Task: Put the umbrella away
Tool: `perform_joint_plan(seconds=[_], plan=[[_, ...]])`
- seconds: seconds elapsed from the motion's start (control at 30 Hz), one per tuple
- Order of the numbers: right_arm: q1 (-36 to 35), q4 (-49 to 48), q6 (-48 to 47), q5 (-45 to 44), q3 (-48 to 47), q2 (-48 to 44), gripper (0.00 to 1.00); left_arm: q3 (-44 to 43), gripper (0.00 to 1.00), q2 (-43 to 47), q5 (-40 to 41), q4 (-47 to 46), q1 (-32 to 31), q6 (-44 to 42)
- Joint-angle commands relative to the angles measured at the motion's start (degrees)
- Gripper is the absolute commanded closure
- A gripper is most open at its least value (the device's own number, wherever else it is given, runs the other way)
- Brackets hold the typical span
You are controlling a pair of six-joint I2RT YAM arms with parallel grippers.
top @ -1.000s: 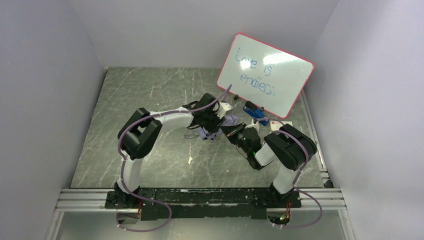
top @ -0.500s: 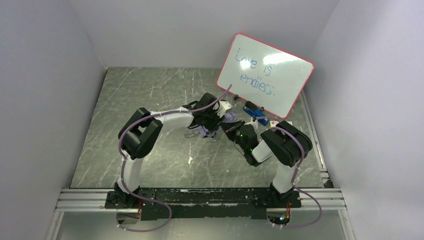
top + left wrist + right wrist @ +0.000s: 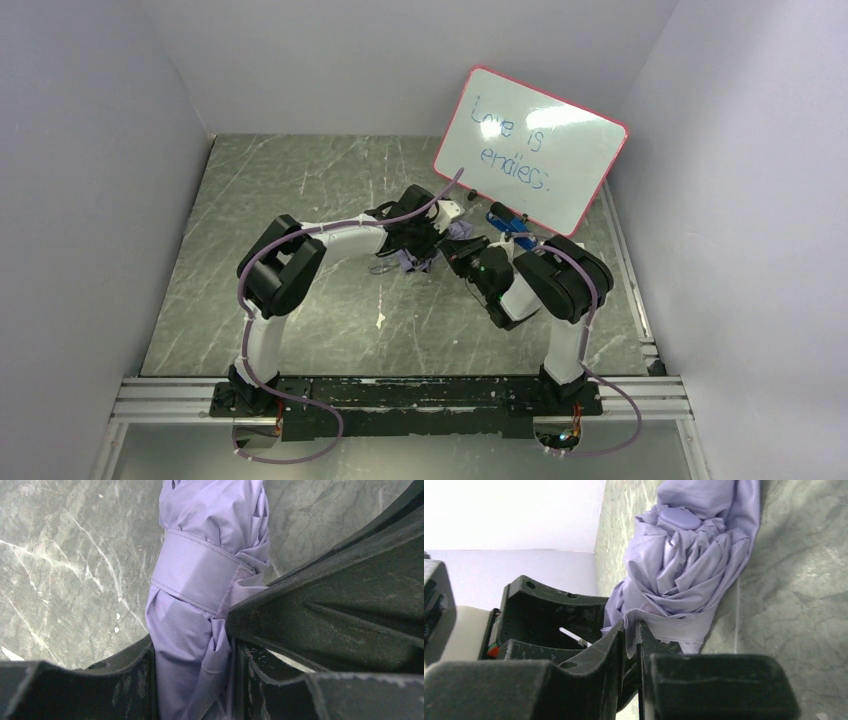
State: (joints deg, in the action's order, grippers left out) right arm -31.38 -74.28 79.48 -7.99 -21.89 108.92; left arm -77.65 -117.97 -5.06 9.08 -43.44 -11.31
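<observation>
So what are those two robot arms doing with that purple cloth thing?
That is a folded umbrella down on the table. The left arm's fingers are clamped around it, right beside the strap that wraps it shut. The right arm's fingers sit at the loose edge of the cloth, almost closed; whether they pinch it is hard to tell. The umbrella is bundled up but not put away yet. A whiteboard stands behind.
</observation>
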Motion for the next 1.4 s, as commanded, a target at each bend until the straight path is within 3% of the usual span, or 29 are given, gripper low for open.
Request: perform_joint_plan(seconds=[0.0, 0.4, 0.7, 0.93, 1.27, 1.37], plan=[[0.76, -8.98, 1.75, 0.5, -2.44, 0.52, 0.81, 4.3, 0.95, -7.71, 6.11, 10.96, 0.2, -3.89], [1.45, -6.38, 0.93, 1.09, -2.66, 1.24, 0.76, 4.1, 0.95, -7.97, 6.11, 11.14, 0.2, -3.89], [1.62, 6.63, -4.08, -2.57, -3.24, -3.73, 0.69, 4.06, 0.95, -7.89, 5.69, 11.3, 0.19, -4.22], [2.33, 26.4, -13.13, -12.66, -3.94, -16.52, 0.63, 2.83, 0.95, -7.1, 5.24, 11.87, 0.23, -5.21], [2.7, 41.69, -19.75, -17.75, 0.71, -33.48, 0.62, -1.71, 0.95, -6.15, 0.18, 15.97, 0.29, -6.69], [2.69, 47.5, -21.07, -18.04, 1.88, -38.39, 0.61, -3.5, 0.79, -5.28, -1.65, 17.59, 0.53, -7.33]])
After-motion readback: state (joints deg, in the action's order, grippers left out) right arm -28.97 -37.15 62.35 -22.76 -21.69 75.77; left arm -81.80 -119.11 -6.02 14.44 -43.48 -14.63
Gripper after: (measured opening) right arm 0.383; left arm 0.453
